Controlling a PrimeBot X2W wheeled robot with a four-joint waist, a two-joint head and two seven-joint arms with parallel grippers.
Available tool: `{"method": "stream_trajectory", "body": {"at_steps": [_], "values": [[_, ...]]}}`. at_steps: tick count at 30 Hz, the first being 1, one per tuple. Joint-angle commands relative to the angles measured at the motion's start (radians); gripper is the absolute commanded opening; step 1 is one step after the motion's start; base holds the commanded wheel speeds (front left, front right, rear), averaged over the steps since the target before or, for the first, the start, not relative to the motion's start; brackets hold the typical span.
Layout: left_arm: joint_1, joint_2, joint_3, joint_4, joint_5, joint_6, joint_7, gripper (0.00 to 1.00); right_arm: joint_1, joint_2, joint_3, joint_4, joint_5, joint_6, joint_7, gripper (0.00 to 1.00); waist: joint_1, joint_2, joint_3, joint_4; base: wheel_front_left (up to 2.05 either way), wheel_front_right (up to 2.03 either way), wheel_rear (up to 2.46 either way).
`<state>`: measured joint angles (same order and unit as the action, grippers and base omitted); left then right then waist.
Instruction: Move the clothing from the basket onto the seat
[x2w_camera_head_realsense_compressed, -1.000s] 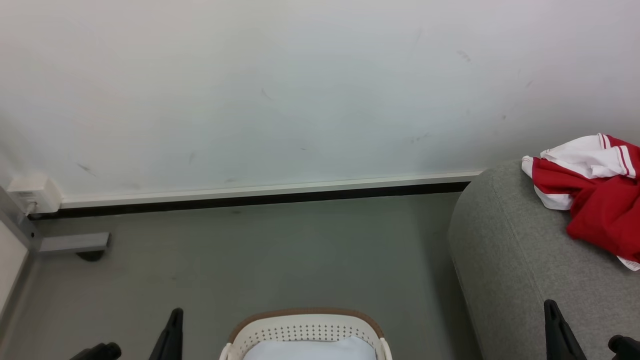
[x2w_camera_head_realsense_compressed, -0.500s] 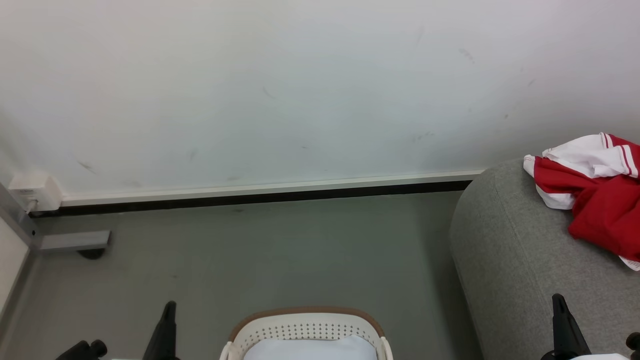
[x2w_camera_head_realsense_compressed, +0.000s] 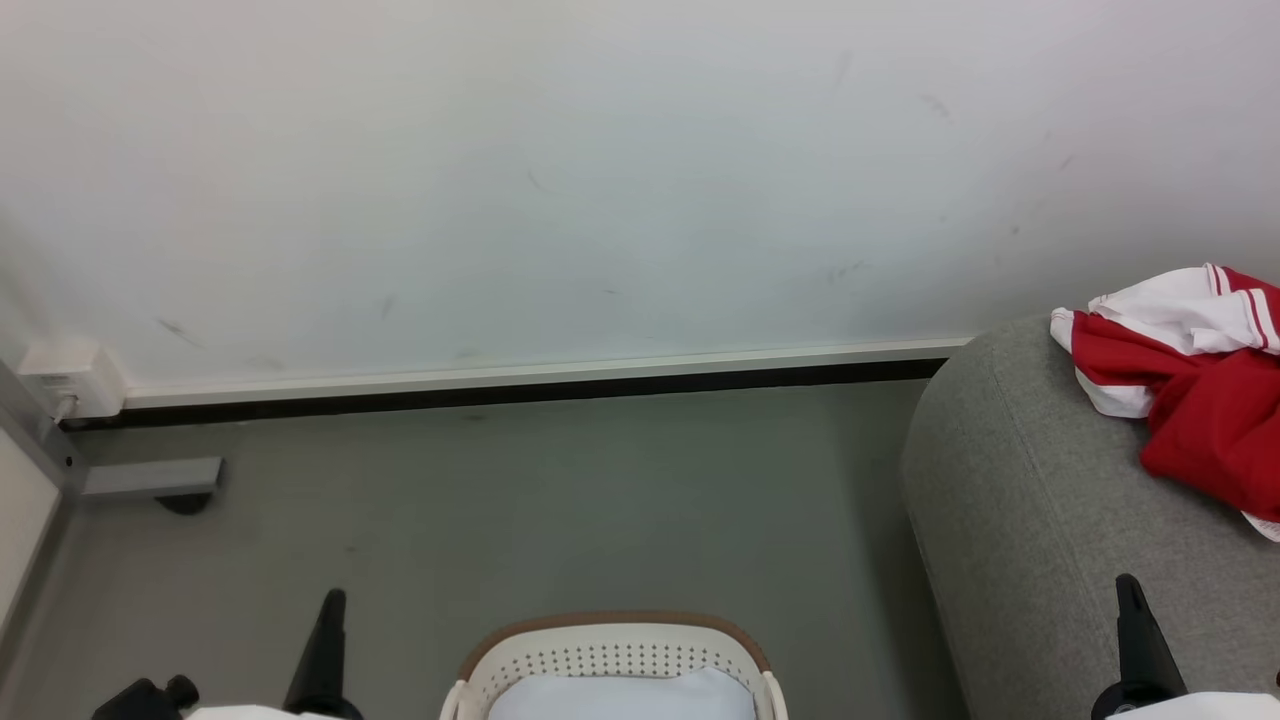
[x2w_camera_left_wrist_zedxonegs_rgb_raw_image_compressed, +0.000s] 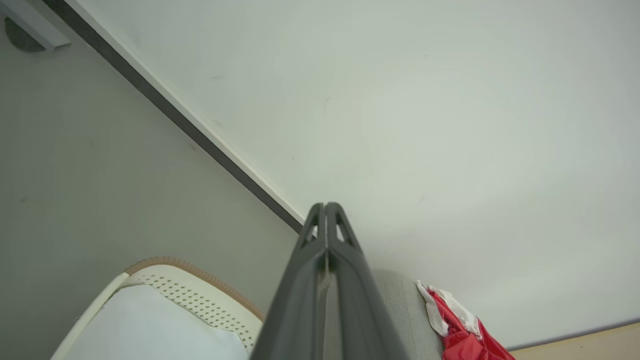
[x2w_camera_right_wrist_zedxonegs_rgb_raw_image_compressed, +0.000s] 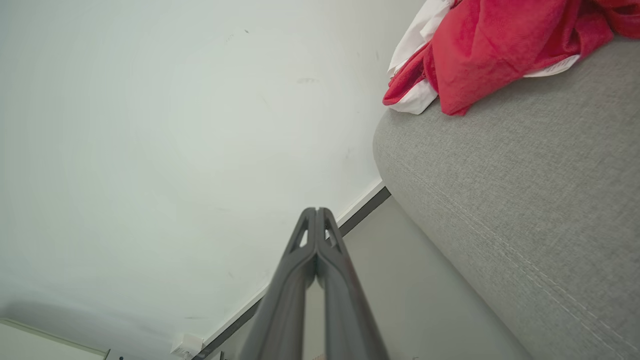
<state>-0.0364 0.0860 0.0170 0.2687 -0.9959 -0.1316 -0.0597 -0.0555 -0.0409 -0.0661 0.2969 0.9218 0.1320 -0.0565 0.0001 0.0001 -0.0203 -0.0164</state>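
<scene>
Both grippers have edged forward since a second ago, pale forearms now showing behind them. The left gripper (x2w_camera_head_realsense_compressed: 333, 600) and right gripper (x2w_camera_head_realsense_compressed: 1128, 585) are clenched on nothing, fingers pointing at the wall (x2w_camera_head_realsense_compressed: 600, 180). The red-and-white garment (x2w_camera_head_realsense_compressed: 1200, 400) lies heaped on the grey seat (x2w_camera_head_realsense_compressed: 1020, 520), ahead and right of the right jaws, its length running obliquely away. The right arm is nearer. The laundry basket (x2w_camera_head_realsense_compressed: 610, 650), between the jaws, holds a pale cloth (x2w_camera_head_realsense_compressed: 620, 698).
</scene>
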Motion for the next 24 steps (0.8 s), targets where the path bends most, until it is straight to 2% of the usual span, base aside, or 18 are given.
{"method": "stream_trajectory", "body": {"at_steps": [1,24], "values": [[-0.023,0.004,0.008,-0.013,-0.032,0.001,0.009,0.00,-0.022,-0.010,-0.004,-0.013,0.031,-0.001,0.007,0.00,-0.0001,-0.0001,0.000,0.000,0.00,0.00,0.00],[-0.046,-0.012,0.044,-0.018,-0.260,0.001,0.074,0.00,-0.037,-0.012,-0.023,-0.030,0.285,-0.001,0.071,0.00,-0.0001,-0.0001,0.007,0.005,0.00,0.00,0.00]]}}
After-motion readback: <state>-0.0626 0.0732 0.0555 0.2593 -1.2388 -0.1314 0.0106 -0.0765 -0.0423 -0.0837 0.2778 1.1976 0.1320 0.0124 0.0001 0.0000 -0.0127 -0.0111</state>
